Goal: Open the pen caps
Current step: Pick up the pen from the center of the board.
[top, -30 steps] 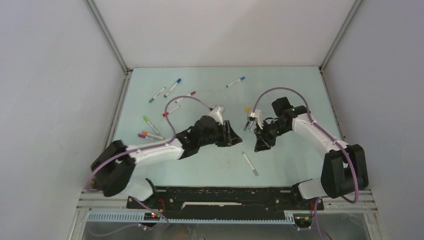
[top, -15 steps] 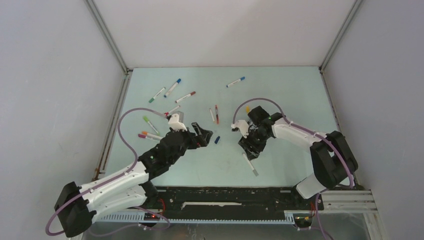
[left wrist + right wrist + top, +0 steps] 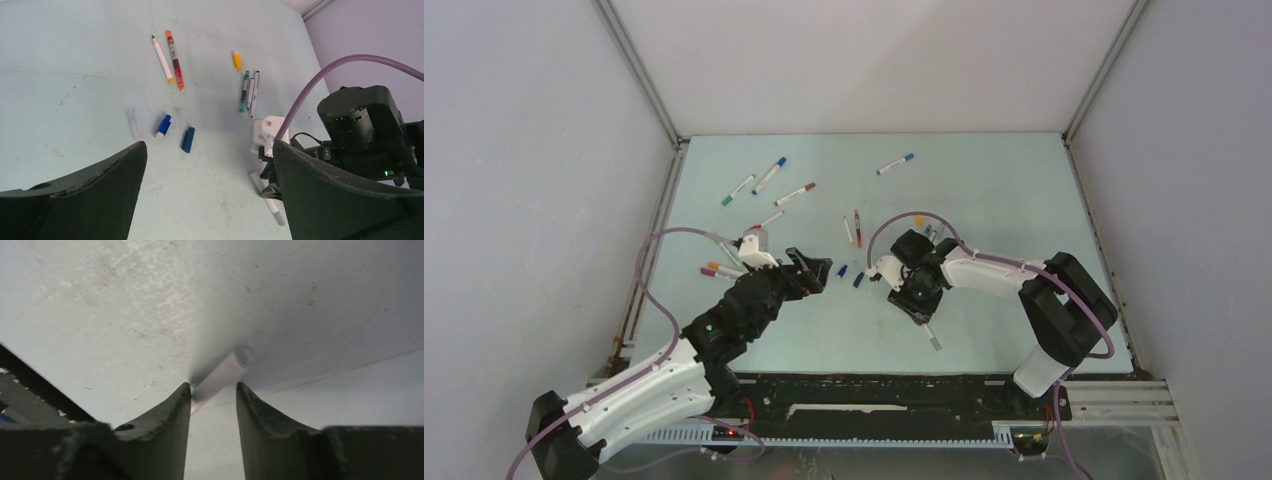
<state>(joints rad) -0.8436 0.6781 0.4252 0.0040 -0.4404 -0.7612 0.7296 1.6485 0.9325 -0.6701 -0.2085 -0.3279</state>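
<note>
Two stubby blue pen caps (image 3: 188, 139) (image 3: 162, 126) lie loose on the pale table, just ahead of my left gripper (image 3: 209, 150), which is wide open and empty. From above they show as blue caps (image 3: 858, 280) (image 3: 842, 271) between the left gripper (image 3: 812, 270) and the right gripper (image 3: 916, 300). The right gripper (image 3: 213, 390) is down at the table, jaws apart, straddling a white pen barrel (image 3: 220, 377) that touches one finger. That pen's grey cap (image 3: 935, 344) pokes out toward the near edge. A yellow cap (image 3: 237, 60) lies farther off.
An orange-capped pen (image 3: 175, 60), a white pen (image 3: 162, 59) and a green and grey pair (image 3: 248, 92) lie beyond the blue caps. More capped pens sit at the back left (image 3: 769, 175) (image 3: 796, 193), back centre (image 3: 895, 164) and left edge (image 3: 724, 268). Walls enclose the table.
Both grippers were close together above mid-table; the left one has opened and pulled back left, and blue caps now lie on the table. The right one dropped to the grey-capped pen.
</note>
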